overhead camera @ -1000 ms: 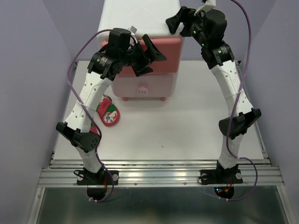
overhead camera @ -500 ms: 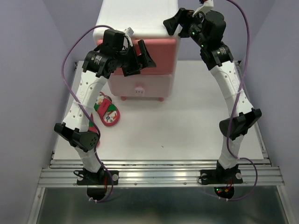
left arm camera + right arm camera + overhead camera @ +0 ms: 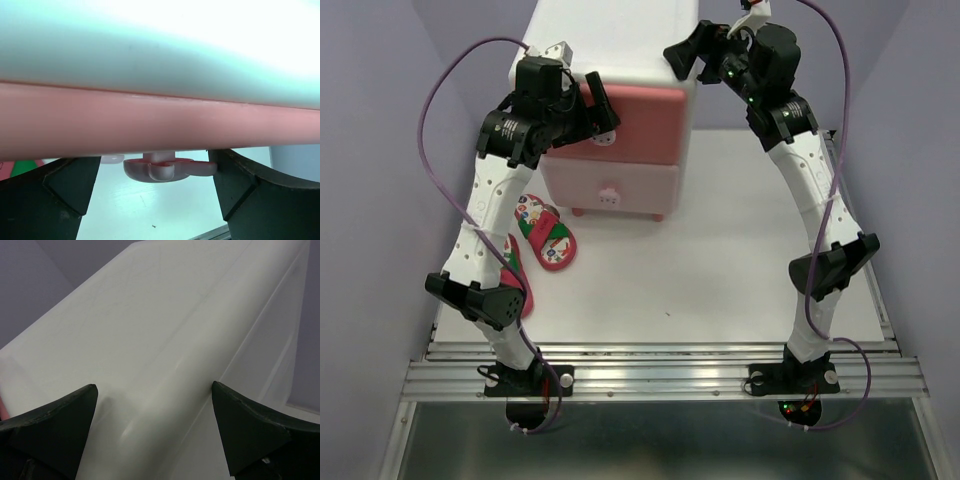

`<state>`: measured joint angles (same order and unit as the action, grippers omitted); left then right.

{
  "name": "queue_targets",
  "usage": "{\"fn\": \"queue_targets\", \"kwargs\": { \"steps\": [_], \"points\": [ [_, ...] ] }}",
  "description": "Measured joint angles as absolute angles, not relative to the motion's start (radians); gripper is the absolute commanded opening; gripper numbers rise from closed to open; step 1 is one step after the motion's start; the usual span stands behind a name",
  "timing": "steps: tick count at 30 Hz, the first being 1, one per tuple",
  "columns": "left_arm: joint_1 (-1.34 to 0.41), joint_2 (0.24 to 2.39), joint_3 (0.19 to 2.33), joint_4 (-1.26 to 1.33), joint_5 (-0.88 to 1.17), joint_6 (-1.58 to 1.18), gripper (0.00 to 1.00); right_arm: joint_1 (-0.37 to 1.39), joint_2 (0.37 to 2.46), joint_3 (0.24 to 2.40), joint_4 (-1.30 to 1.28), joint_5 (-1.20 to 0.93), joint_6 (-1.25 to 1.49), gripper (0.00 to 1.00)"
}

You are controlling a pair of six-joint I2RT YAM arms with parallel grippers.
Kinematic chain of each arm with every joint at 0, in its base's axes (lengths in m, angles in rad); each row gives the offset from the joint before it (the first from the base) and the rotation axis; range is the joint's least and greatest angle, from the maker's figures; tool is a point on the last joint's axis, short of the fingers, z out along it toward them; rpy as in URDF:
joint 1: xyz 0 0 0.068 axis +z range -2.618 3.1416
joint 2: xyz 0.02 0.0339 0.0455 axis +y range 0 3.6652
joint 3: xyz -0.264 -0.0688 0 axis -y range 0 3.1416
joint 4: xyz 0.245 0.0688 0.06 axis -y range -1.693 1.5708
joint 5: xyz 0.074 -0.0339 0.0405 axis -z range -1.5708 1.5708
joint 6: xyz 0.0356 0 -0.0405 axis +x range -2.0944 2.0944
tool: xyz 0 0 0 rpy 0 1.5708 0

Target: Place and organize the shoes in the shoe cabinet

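Observation:
The shoe cabinet (image 3: 620,40) stands at the back of the table, with a darker pink upper drawer front (image 3: 645,115) and a paler lower one (image 3: 640,190). My left gripper (image 3: 592,118) is at the upper drawer, open, with its fingers on either side of the white bunny knob (image 3: 165,167). My right gripper (image 3: 682,52) is open, and its fingers straddle the cabinet's white top right edge (image 3: 165,365). One red sandal (image 3: 548,235) lies left of the cabinet. A second one (image 3: 516,272) is partly hidden under my left arm. The white sneakers are out of view.
The lower drawer is shut and shows its bunny knob (image 3: 610,193). Purple walls close in on both sides. The white table (image 3: 720,270) runs forward to a metal rail (image 3: 660,375) at the near edge.
The cabinet has shifted left. My left gripper has moved left along the upper drawer front to its knob. The second sandal now shows beside my left arm.

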<state>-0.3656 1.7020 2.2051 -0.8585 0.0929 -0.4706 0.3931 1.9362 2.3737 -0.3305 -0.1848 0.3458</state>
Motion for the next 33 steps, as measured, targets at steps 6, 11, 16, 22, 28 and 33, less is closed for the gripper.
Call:
{"fn": "queue_targets", "kwargs": {
  "steps": [6,11,16,22,28,33],
  "points": [
    [-0.360,1.686,2.257,-0.856,0.052,-0.445,0.99,0.393,1.936,2.374,-0.337,-0.191,0.346,1.00],
    [-0.359,1.671,2.251,-0.834,0.028,-0.440,0.99,0.393,1.936,2.374,-0.337,-0.192,0.344,1.00],
    [-0.371,1.673,2.252,-0.833,0.006,-0.449,0.99,0.393,1.934,2.373,-0.337,-0.190,0.341,1.00],
    [-0.400,1.639,2.196,-0.793,-0.046,-0.465,0.99,0.393,1.932,2.372,-0.342,-0.183,0.336,1.00],
    [-0.460,1.467,1.922,-0.643,-0.136,-0.497,0.99,0.394,1.935,2.380,-0.360,-0.153,0.337,0.88],
    [-0.528,1.329,1.792,-0.651,-0.165,-0.566,0.99,0.393,1.980,2.448,-0.373,-0.125,0.336,0.80]
  ]
}}
